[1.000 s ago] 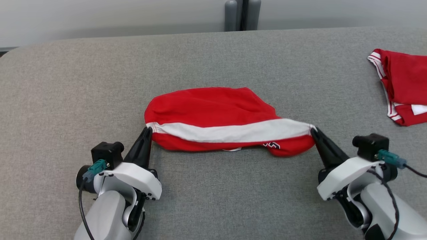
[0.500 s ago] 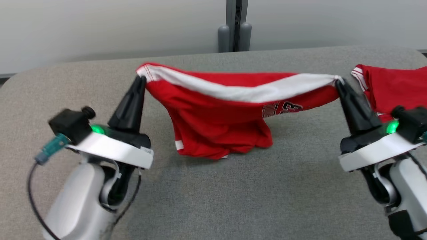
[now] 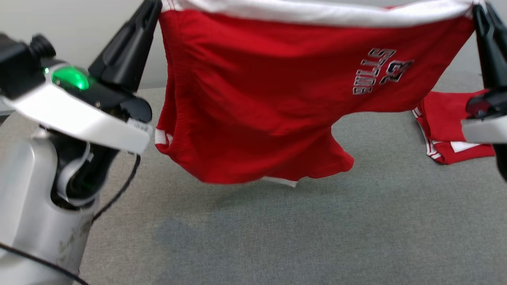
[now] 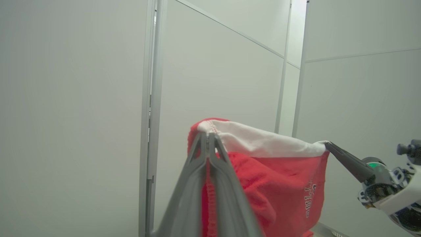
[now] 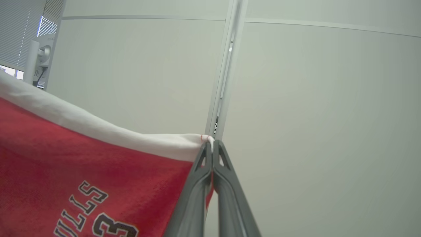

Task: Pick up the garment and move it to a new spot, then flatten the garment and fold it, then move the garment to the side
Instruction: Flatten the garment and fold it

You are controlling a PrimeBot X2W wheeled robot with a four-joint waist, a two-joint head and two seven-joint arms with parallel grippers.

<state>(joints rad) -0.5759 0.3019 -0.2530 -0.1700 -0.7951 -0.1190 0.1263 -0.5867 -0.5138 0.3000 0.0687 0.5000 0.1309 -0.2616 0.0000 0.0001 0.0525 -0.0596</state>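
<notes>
The garment (image 3: 253, 99) is a pair of red shorts with a white waistband and dark lettering, hanging in the air above the grey table (image 3: 277, 237). My left gripper (image 3: 156, 4) is shut on the waistband's left corner, and my right gripper (image 3: 477, 7) is shut on its right corner. The waistband is stretched between them and the legs hang down, their hem just above the table. In the left wrist view my fingers pinch the red and white fabric (image 4: 263, 158) at the left gripper (image 4: 208, 134). The right wrist view has the right gripper (image 5: 212, 142) clamped on the waistband's white end (image 5: 138, 141).
A second red garment with white stripes (image 3: 447, 130) lies on the table at the right, behind the right gripper. A pale partition wall (image 4: 82, 98) with a metal post (image 5: 227, 65) stands behind the table.
Both grippers have raised the garment from the table into the air, where it hangs spread. The head camera has tilted and the whole picture has shifted.
</notes>
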